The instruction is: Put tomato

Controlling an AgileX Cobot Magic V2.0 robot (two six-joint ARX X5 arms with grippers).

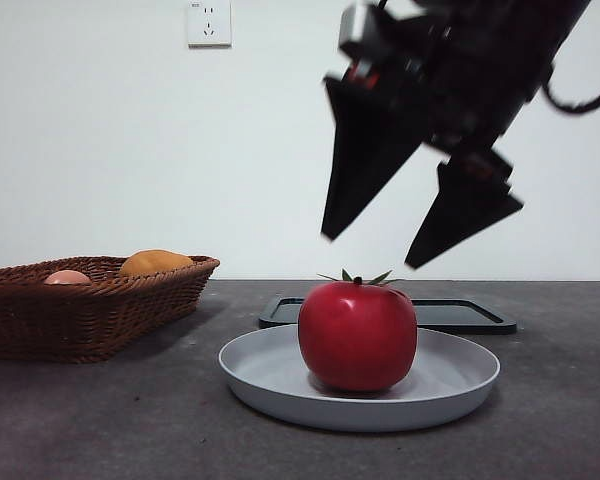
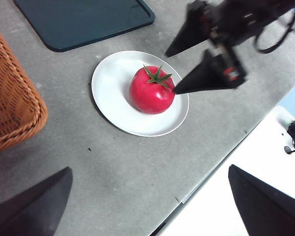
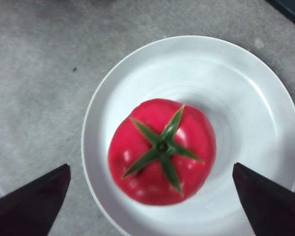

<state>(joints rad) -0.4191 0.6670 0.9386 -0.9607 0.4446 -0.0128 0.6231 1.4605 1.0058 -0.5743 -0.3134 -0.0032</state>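
The tomato [image 1: 358,335] [image 2: 152,91] [image 3: 162,151], glossy red with a green calyx, rests upright on a white plate [image 1: 450,380] [image 2: 113,83] [image 3: 236,88] in the middle of the table. My right gripper [image 1: 372,253] [image 2: 172,72] [image 3: 150,196] hangs open directly above the tomato, its jaws spread wide and clear of it. My left gripper [image 2: 150,206] is also open, held high and back near the table's front edge, with nothing between its jaws.
A wicker basket [image 1: 90,310] [image 2: 12,108] at the left holds an orange-yellow fruit [image 1: 155,262] and a pale pink fruit [image 1: 67,277]. A dark flat tray [image 1: 470,315] [image 2: 83,19] lies behind the plate. The table edge [image 2: 221,167] runs near the left gripper.
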